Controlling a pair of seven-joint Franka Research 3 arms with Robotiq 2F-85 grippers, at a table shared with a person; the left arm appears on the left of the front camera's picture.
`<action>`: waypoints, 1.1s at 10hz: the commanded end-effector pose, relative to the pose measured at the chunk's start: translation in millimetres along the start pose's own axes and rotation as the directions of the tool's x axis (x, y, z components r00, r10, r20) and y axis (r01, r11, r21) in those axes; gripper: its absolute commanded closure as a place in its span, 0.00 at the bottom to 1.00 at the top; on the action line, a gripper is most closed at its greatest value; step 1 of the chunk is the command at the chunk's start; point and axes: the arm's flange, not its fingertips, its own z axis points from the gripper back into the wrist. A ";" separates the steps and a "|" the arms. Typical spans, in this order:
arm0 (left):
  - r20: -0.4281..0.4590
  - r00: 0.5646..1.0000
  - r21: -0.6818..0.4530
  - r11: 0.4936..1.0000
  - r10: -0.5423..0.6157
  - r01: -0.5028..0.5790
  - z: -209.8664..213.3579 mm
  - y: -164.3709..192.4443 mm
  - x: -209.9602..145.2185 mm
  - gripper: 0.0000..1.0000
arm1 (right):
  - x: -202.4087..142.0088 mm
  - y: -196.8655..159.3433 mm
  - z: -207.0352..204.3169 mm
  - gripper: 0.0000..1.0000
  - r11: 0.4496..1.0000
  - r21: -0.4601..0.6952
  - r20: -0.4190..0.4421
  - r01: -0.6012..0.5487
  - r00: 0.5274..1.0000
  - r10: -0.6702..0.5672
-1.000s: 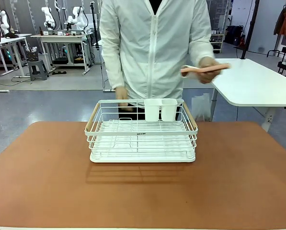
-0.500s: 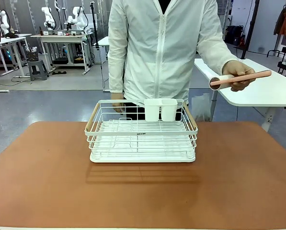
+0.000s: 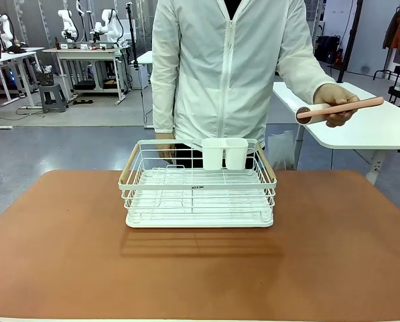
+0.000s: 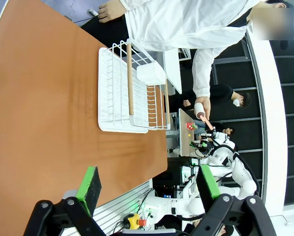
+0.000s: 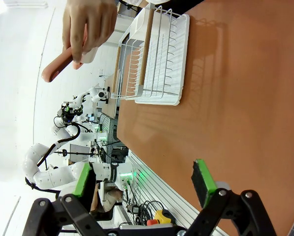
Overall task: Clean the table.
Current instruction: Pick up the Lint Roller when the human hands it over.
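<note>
- The matte reddish-brown table (image 3: 334,255) spreads under the white wire dish rack (image 3: 198,184).
- Left fingers (image 4: 90,188) and right fingers (image 5: 202,181) stand open, empty.
- Probably best: grip the pink-handled lint roller (image 3: 340,109), up right of the rack, by its handle.

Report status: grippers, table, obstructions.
Left gripper open, empty. Right gripper open, empty. Table carries a white dish rack toward the far side. Person's hand holds a pink-handled roller beyond the far-right corner.
</note>
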 end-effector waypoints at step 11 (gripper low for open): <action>0.007 1.000 -0.007 1.000 -0.004 0.004 2.6 -1.0 -0.6 0.00 | 29.9 166.5 -56.6 0.00 0.896 -0.035 0.083 0.443 0.895 -0.439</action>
